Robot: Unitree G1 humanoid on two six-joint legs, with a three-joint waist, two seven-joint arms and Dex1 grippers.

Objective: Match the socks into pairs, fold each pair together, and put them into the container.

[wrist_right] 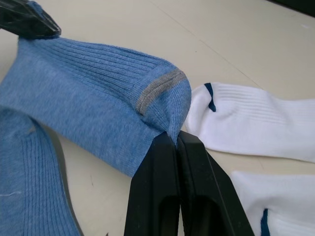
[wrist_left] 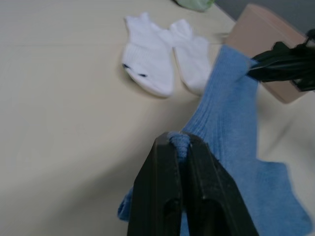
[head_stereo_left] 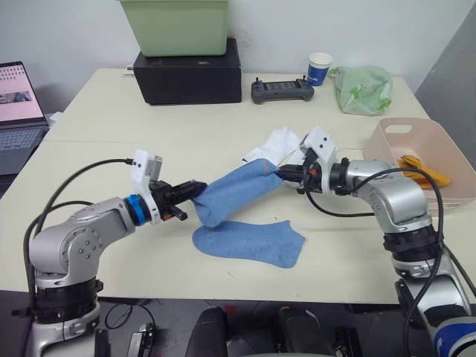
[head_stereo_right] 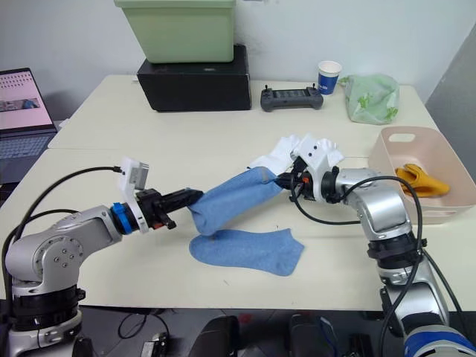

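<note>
Left eye view has both the left gripper [head_stereo_left: 195, 189] and right gripper [head_stereo_left: 281, 174] clamped onto one light blue sock [head_stereo_left: 234, 195], stretched between them above the table [head_stereo_left: 97, 141].

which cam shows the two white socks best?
The left wrist view: both white socks lie whole and side by side on the table. In the right wrist view they are cut off at the frame edge. In the eye views the right gripper and the held blue sock cover part of them.
</note>
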